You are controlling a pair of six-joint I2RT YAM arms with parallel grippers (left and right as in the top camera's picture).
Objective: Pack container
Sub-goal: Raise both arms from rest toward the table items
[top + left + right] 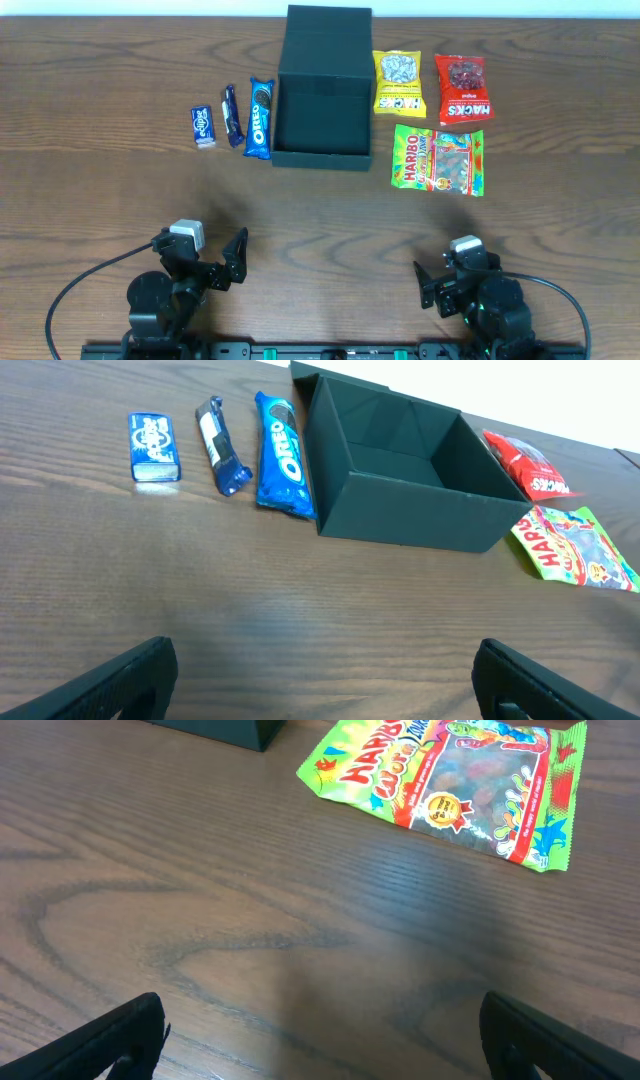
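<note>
Nothing packed yet: container (322,115) stands open and empty, six snack packets (438,160) lie on the surface (320,220) beside it, both arms' jaws gape wide, holding nothing.

one container (322,110), three blue packets (259,118), three snack bags (438,160)

Overhead looks down; low left wrist shares container (420,515).
</note>
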